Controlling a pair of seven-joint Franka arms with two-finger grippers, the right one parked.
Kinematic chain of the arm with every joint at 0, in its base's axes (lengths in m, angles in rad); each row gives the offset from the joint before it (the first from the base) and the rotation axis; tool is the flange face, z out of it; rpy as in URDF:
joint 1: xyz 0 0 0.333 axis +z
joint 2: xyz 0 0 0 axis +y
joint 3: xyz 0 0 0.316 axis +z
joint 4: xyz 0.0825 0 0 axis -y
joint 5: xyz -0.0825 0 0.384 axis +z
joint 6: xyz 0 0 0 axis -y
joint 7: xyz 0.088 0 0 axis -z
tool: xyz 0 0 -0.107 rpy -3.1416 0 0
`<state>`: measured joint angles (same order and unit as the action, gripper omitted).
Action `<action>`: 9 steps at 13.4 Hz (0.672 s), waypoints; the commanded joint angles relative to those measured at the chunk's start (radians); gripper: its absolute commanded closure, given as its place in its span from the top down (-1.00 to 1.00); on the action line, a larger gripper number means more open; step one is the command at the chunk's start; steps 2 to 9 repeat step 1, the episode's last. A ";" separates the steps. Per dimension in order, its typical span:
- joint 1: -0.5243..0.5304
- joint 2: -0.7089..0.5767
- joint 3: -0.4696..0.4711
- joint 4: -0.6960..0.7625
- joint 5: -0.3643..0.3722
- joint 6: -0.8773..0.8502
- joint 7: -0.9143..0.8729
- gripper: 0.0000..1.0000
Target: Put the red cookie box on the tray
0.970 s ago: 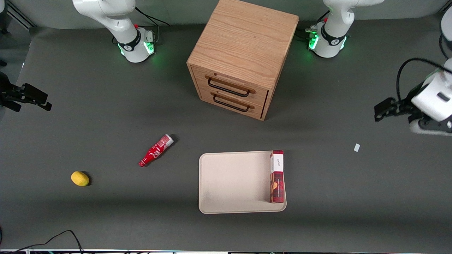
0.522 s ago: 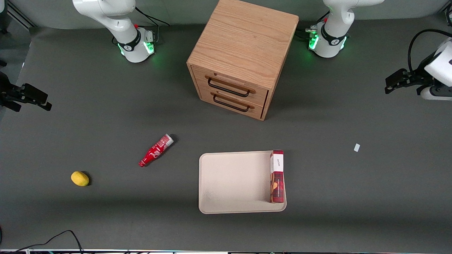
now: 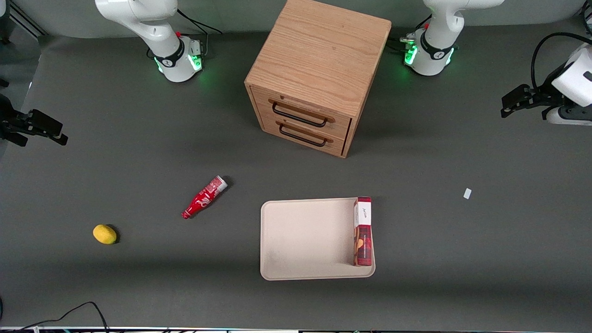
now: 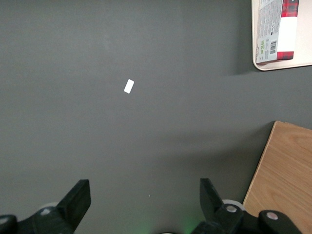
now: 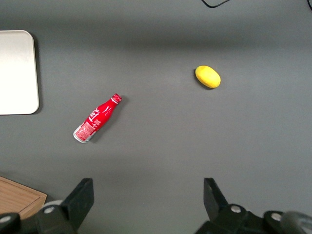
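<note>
Covering the whole work area is a dark grey matte surface (image 3: 138, 138), evenly lit, with a pale wall strip along its edge farthest from the front camera and a black cable (image 3: 78, 312) trailing at its nearest edge. Red cookie box (image 3: 363, 231) lies flat inside the tray (image 3: 305, 238), along the rim toward the working arm's end, white end band pointing to the wooden drawer cabinet (image 3: 319, 74). Cabinet stands farther from the front camera than the tray, both drawers shut, black handles facing forward. Small red bottle (image 3: 204, 197) lies on its side toward the parked arm's end; a yellow lemon (image 3: 105, 234) sits further that way. A white paper scrap (image 3: 467, 193) rests on bare surface toward the working arm's end. Pincer (image 3: 508, 101) hangs above the surface at that end, well apart from tray and box, fingers (image 4: 78, 197) spread wide, holding nothing
</note>
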<state>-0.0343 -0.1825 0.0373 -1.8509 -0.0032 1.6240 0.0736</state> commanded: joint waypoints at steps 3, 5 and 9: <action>-0.022 0.050 0.018 0.123 0.000 -0.108 0.011 1.00; -0.022 0.050 0.018 0.123 0.000 -0.108 0.011 1.00; -0.022 0.050 0.018 0.123 0.000 -0.108 0.011 1.00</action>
